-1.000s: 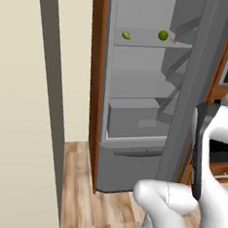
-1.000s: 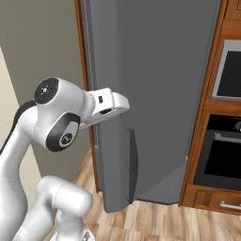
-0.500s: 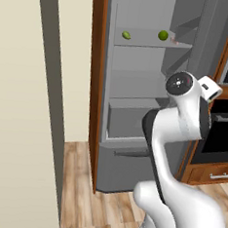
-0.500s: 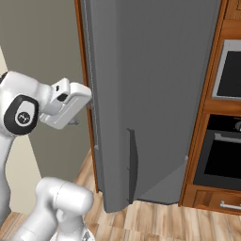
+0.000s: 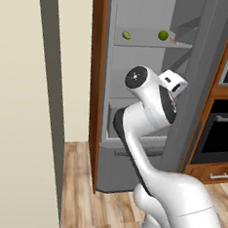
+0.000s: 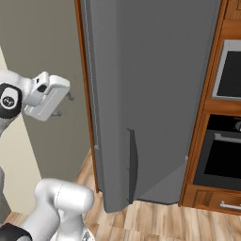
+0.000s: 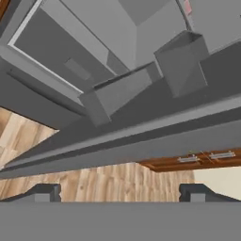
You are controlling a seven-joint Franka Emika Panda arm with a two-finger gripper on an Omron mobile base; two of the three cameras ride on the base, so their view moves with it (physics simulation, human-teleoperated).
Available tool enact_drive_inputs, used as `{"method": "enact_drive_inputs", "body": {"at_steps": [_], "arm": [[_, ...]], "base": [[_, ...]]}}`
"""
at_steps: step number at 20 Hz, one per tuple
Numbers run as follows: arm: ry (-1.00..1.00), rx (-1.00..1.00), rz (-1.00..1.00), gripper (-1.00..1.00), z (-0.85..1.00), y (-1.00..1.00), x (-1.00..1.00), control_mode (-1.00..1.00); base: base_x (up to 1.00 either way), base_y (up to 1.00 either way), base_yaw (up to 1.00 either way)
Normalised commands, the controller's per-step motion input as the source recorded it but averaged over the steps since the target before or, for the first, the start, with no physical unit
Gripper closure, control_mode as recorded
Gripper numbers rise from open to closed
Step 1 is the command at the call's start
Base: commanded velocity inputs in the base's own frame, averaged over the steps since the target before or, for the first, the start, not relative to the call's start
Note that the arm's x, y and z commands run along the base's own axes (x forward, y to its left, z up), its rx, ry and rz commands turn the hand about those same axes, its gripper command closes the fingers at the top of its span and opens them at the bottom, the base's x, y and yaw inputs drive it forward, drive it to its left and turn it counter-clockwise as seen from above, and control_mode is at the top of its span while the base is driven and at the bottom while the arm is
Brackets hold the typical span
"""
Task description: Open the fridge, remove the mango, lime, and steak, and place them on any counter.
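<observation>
Jaws wide, nothing between them; gripper [image 7: 120,190] tips sit far apart at the bottom of the hand view, looking at the open fridge [image 7: 117,89] interior, shelf edges and door bins, wood floor [image 7: 94,176] below. In the right base view the gripper [image 6: 66,104] points toward the fridge opening, just beside the door's [image 6: 155,94] free edge, not touching it. Arm raised, elbow bent high in front of the fridge [image 5: 141,50], hand at mid height, forearm roughly level. Door swung open. Mango [image 5: 126,35] and lime [image 5: 163,35] on the upper shelf, well apart; pinkish bit of steak [image 5: 174,42] just right of the lime, mostly hidden. Black oven [image 5: 222,130] to the right in wood cabinets. No readable writing.
</observation>
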Motion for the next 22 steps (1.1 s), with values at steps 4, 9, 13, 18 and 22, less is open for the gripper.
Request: {"method": "enact_drive_inputs", "body": {"at_steps": [4, 9, 13, 18, 22], "arm": [[0.00, 0.02, 0.00, -1.00, 0.21, 0.42, 0.99, -1.00], [0.00, 0.00, 0.00, -1.00, 0.05, 0.33, 1.00, -1.00], [-0.01, -0.03, -0.05, -1.00, -0.10, 0.04, 1.00, -1.00], [-0.01, 0.00, -0.05, -1.00, -0.13, -0.17, 1.00, -1.00], [0.00, 0.00, -0.04, -1.00, -0.07, -0.45, 0.99, -1.00]], "base": [[0.00, 0.00, 0.00], [0.00, 0.00, 0.00], [0.00, 0.00, 0.00], [0.00, 0.00, 0.00], [0.00, 0.00, 0.00]]}}
